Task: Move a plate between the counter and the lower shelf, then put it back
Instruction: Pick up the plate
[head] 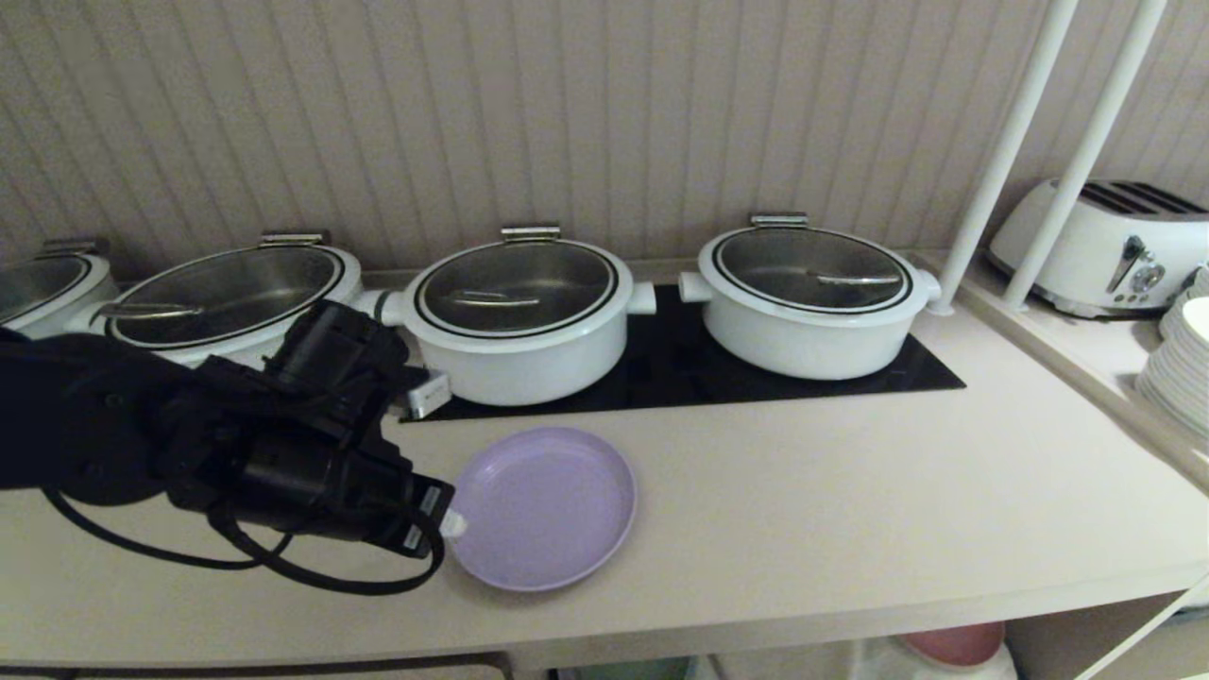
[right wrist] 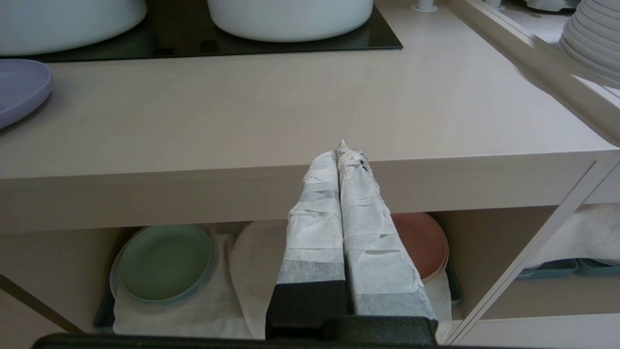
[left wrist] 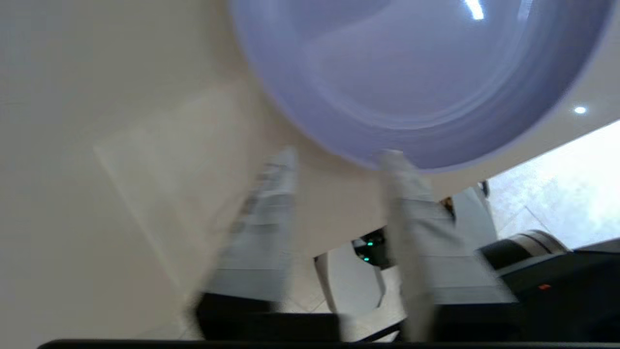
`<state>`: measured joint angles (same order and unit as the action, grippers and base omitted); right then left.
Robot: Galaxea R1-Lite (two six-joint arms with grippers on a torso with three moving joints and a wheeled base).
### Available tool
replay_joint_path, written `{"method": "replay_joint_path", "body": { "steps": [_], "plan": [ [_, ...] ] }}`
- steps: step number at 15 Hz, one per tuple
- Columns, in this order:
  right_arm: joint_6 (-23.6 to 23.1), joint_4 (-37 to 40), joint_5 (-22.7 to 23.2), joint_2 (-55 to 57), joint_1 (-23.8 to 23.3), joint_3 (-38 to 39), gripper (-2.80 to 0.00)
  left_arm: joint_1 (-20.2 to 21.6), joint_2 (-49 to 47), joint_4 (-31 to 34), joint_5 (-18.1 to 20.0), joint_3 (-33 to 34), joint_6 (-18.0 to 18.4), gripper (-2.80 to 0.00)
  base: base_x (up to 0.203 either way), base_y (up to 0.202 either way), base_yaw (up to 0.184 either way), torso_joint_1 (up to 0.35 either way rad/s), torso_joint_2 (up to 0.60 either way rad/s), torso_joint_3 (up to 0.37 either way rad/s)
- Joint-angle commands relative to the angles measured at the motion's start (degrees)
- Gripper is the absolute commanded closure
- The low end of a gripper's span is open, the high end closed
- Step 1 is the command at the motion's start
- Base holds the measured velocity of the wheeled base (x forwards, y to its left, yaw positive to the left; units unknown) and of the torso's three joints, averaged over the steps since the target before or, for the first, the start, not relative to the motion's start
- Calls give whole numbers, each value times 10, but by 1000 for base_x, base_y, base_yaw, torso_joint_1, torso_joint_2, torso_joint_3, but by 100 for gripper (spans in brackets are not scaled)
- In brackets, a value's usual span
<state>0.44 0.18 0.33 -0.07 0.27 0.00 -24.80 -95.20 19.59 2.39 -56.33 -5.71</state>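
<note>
The lavender plate (head: 543,505) lies flat on the beige counter (head: 850,491), in front of the middle white pot. My left gripper (head: 446,521) is at the plate's left rim, above the counter. In the left wrist view the plate (left wrist: 416,72) fills the far side, and the left gripper (left wrist: 339,160) is open, with bare counter and floor between its fingers. One fingertip (left wrist: 395,157) overlaps the plate's rim. My right gripper (right wrist: 341,152) is shut and empty in front of the counter's front edge (right wrist: 193,194). Below it is the lower shelf (right wrist: 484,242), lined with white cloth.
Several white lidded pots (head: 524,316) stand along the back on black hob panels (head: 680,368). A toaster (head: 1105,246) and stacked white plates (head: 1181,368) sit at right behind white poles (head: 1011,142). On the shelf lie a green plate (right wrist: 164,261) and a pink-red plate (right wrist: 421,242).
</note>
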Motion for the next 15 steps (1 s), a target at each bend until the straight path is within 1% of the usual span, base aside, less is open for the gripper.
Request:
{"method": "replay_joint_path", "body": {
  "steps": [1, 4, 5, 7, 10, 11, 15],
  "plan": [
    [0, 0, 0, 1, 0, 0, 0, -12, -5, 1, 2, -5, -7, -280, 0, 0, 0, 0, 0, 0],
    [0, 0, 0, 1, 0, 0, 0, -13, -32, 0, -1, -30, -19, -280, 0, 0, 0, 0, 0, 0],
    [0, 0, 0, 1, 0, 0, 0, -13, -42, 0, -8, -41, -22, -280, 0, 0, 0, 0, 0, 0],
    [0, 0, 0, 1, 1, 0, 0, -13, -60, 0, -38, -60, -25, -280, 0, 0, 0, 0, 0, 0],
    [0, 0, 0, 1, 0, 0, 0, -12, -76, 0, -49, -65, -28, -280, 0, 0, 0, 0, 0, 0],
    [0, 0, 0, 1, 0, 0, 0, -12, -84, 0, -62, -67, -32, -280, 0, 0, 0, 0, 0, 0],
    [0, 0, 0, 1, 0, 0, 0, -13, -119, 0, -81, -103, -83, -280, 0, 0, 0, 0, 0, 0]
  ]
}}
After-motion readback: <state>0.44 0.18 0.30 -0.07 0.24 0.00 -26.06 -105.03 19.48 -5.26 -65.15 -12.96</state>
